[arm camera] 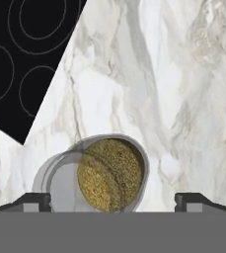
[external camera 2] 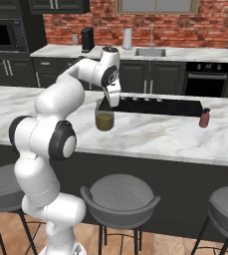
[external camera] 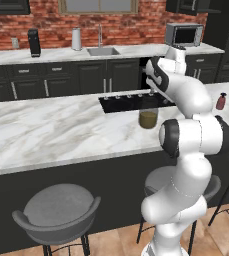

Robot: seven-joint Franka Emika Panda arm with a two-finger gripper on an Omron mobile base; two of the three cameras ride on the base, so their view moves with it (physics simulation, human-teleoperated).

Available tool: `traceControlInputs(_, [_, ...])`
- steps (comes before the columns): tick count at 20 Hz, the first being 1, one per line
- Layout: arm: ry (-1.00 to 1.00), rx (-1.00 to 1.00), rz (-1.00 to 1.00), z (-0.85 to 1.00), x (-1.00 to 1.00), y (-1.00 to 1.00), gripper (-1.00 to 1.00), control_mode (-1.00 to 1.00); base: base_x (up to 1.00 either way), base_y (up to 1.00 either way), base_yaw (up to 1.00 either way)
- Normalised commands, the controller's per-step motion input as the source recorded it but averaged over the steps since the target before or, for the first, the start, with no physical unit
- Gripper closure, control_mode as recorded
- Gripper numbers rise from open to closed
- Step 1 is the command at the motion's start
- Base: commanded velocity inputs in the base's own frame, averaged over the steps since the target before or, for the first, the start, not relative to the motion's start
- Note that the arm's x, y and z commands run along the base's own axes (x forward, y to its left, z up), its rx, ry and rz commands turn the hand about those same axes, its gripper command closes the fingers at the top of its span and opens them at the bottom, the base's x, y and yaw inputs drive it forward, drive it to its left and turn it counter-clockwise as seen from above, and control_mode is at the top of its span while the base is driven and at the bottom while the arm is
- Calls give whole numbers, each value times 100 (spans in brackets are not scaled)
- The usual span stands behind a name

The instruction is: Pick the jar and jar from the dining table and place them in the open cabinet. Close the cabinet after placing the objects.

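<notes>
Clearly risky: gripper (arm camera: 112,200) open wide above olive-filled jar (arm camera: 104,173), off-centre between tips; could tip on dining table (arm camera: 183,99) when closing.

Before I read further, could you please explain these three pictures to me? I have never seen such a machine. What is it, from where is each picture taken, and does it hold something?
The white machine is a robot arm on a base that can drive, in a rendered kitchen. Two pictures come from cameras on the base, behind the arm to its left and right. The third comes from a camera on the hand, looking down along the gripper.

On the dining table, a marble island with a black cooktop, stands a glass jar with olive-yellow filling. A small reddish bottle stands farther along.

The gripper is open, just above the jar, fingertips on either side. It holds nothing yet.
</notes>
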Motion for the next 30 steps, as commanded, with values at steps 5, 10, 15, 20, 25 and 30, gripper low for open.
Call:
traceControlInputs(5, [0,0,0,-18,0,0,-100,-100,0,0,0])
traceControlInputs(10, [0,0,0,-18,0,0,-100,-100,0,0,0])
traceControlInputs(15, [0,0,0,-23,0,0,-100,-100,0,0,0])
traceControlInputs(20, [0,0,0,-26,0,0,-100,-100,0,0,0])
traceControlInputs(25, [0,-3,0,-33,0,6,-100,-100,0,0,0])
traceControlInputs(30, [0,-4,0,-35,0,5,-100,-100,0,0,0])
